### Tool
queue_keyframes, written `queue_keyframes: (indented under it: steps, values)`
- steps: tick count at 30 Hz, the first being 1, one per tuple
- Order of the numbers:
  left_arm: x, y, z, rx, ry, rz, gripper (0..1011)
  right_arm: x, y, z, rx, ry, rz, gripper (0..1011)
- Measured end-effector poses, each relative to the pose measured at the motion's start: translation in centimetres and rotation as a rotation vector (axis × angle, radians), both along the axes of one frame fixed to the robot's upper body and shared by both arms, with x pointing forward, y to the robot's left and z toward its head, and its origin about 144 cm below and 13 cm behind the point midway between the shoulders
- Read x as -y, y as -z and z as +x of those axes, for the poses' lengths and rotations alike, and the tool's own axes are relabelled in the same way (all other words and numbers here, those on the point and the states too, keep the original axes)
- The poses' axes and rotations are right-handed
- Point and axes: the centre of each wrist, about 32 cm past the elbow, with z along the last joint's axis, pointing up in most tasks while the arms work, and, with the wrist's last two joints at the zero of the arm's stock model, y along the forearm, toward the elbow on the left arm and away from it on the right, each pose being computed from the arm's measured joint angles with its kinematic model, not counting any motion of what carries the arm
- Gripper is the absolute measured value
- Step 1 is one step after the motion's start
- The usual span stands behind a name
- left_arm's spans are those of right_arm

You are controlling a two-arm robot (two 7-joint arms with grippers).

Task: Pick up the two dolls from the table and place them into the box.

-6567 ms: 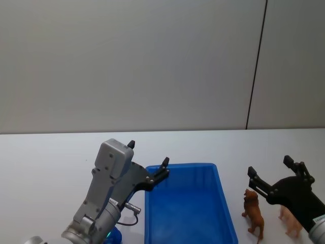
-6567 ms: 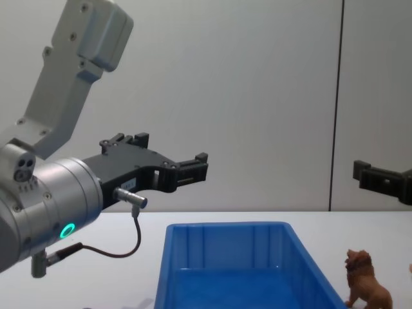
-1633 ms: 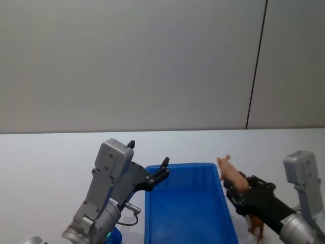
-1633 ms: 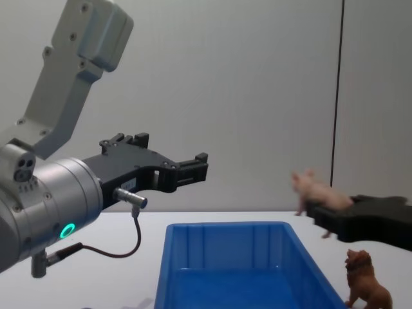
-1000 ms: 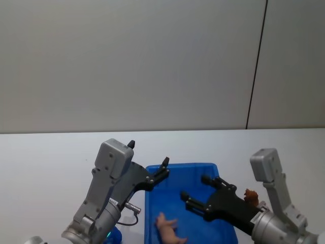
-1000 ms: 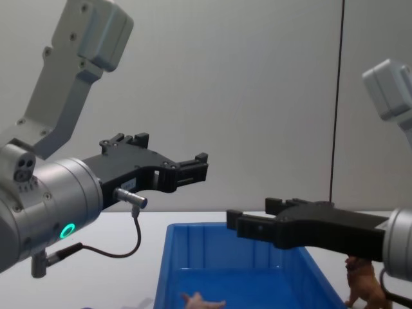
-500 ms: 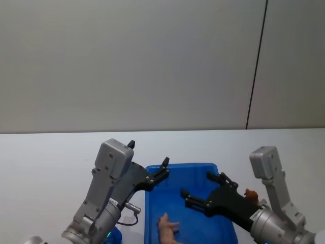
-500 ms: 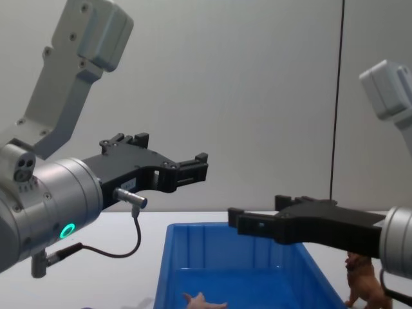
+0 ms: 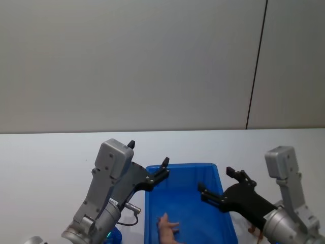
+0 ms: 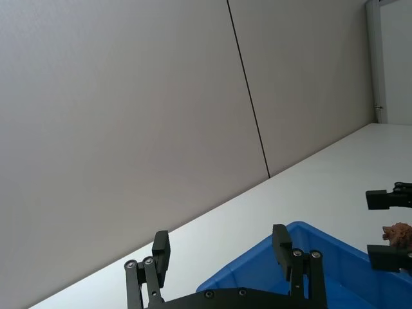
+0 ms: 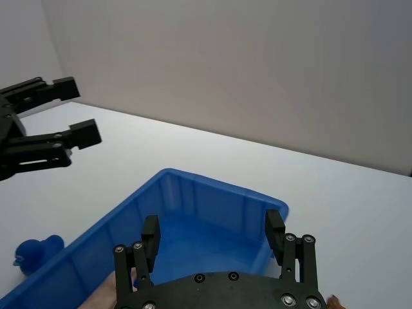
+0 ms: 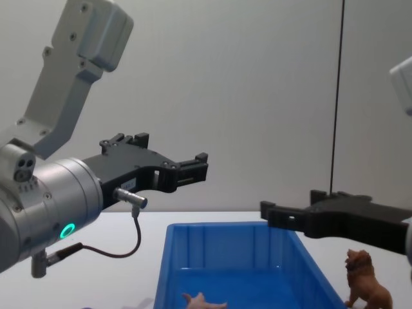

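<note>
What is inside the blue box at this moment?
The pale pinkish-tan figure lies on the floor of the box, near the robot's end. The open right gripper covers the floor near the right wall, so that part cannot be checked.

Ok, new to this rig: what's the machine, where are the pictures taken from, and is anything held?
It is a two-armed robot. One picture looks down from its head, one across from its chest, one from each wrist. On the plain white tabletop sits a bright blue rectangular plastic bin. A small pale pinkish toy figure lies inside; a brown toy lion stands on the table right of the bin. The left arm's fingers hang open near the bin's far left corner, the right arm's fingers open above its right rim. Nothing is held.
</note>
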Motion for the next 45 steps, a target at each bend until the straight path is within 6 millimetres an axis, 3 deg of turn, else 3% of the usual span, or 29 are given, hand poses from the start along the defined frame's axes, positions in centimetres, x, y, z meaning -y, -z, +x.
queue_keyframes:
  steps: [18, 45]
  values:
    - [0.0, 0.0, 0.0, 0.0, 0.0, 0.0, 1002, 1.5, 0.1, -2.3, -0.008, 0.186, -0.04, 1001]
    - [0.0, 0.0, 0.0, 0.0, 0.0, 0.0, 1002, 2.5, 2.9, -3.5, -0.144, 0.307, -0.101, 1001]
